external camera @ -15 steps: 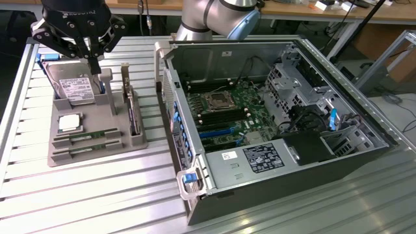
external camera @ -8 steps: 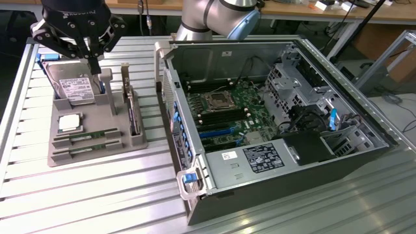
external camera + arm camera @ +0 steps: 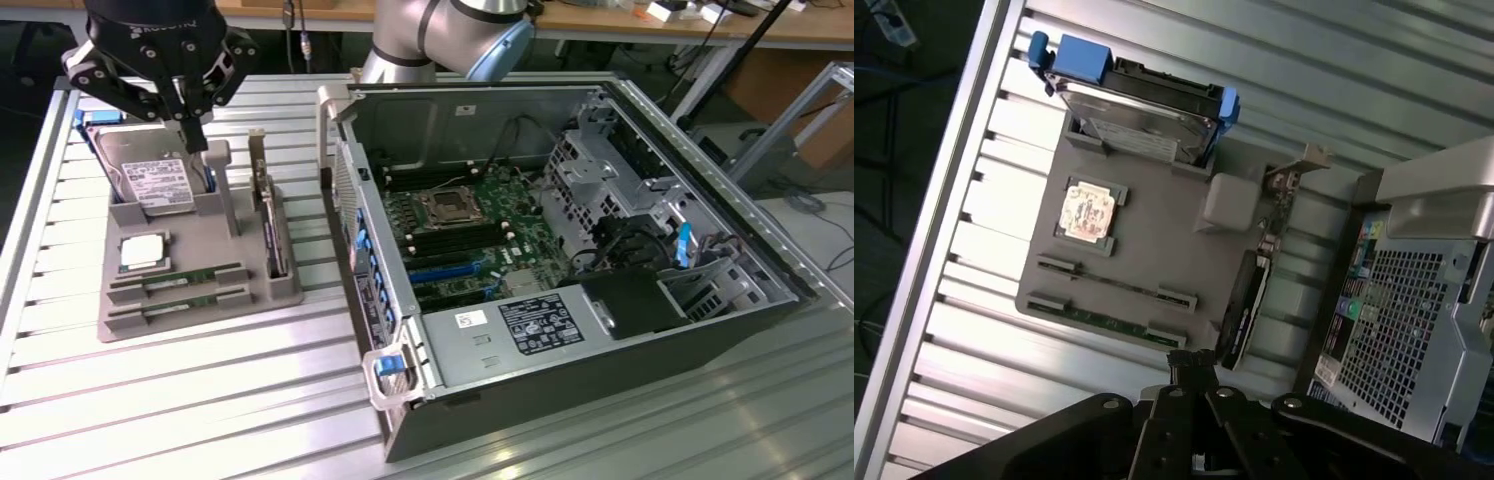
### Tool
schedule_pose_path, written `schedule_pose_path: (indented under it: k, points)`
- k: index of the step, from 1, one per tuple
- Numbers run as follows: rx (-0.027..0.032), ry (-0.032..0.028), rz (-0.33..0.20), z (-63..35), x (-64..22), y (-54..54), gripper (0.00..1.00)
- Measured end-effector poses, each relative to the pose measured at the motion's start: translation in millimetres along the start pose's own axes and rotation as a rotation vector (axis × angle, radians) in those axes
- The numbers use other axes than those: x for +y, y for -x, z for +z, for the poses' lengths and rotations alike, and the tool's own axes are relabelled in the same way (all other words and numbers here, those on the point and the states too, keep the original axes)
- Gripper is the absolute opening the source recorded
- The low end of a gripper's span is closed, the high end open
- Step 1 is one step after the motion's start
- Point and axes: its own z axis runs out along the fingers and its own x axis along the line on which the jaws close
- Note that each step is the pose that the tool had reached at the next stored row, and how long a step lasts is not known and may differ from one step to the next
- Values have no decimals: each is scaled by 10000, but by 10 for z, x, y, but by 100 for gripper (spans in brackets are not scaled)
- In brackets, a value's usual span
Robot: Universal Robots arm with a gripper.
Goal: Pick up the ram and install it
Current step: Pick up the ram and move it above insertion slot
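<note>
As I judge it, the step in hand is the approach to the ram (image 3: 176,279), a long, thin green circuit-board stick seated in a slot of the grey plastic holder (image 3: 200,240). A 2nd stick of the same kind (image 3: 174,303) sits in the slot just beside it. Both are at the end of the holder nearest my hand. The holder lies on the slatted aluminium worktop (image 3: 200,400), beside the open black and silver computer case (image 3: 454,120).

To do this well, I would line the fingers up across the stick's thin faces and centre them along its length. I would then come down straight, so the hand clears the square silver processor chip (image 3: 144,252) and the larger card standing on edge (image 3: 274,240). The grip belongs on the board's upper edge, and the fingers must part enough to avoid nudging the neighbouring stick. The slots are close together, so a skewed descent could catch both sticks.

The black hand (image 3: 196,138) hangs over the ram end of the holder, away from the silver hard drive in its blue carrier (image 3: 154,180), well above the ram. Its fingers are fully closed together, with nothing between them, and I see it touching nothing. From the wrist camera the fingertips (image 3: 1192,362) point toward the holder's edge, near the ram (image 3: 1116,322).
</note>
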Motion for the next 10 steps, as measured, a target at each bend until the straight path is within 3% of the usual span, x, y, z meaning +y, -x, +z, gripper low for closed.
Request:
schedule_pose_path:
  k: [10]
  points:
    - [26, 13, -596, 0, 0, 0, 10]
